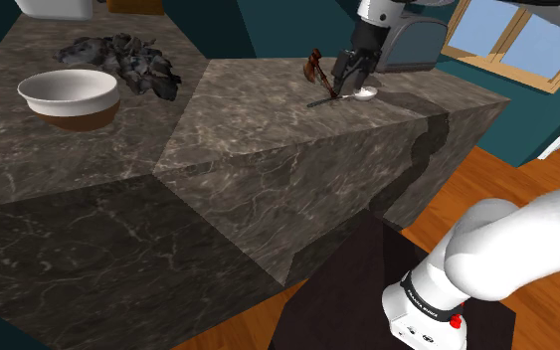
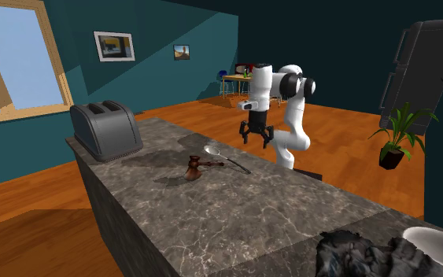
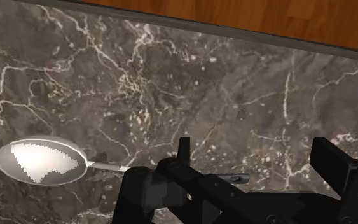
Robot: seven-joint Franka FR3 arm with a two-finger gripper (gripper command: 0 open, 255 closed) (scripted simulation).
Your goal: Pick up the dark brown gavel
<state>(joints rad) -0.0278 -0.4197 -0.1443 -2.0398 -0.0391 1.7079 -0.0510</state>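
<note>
Shoulder view had the gripper [image 1: 347,86] hanging over the marble counter [image 1: 268,159], right above a spoon [image 1: 359,95]. Jaws stood wide apart, gripping nothing, with the spoon's handle on the counter beneath them in the wrist view. And the dark brown gavel [image 1: 314,68]? It sat on the counter near the gripper, between the spoon and a grey toaster [image 2: 105,130], not held.

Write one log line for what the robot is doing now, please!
stage: before grasp | hand: open, empty, over spoon | gavel: on counter beside spoon, not held
</note>
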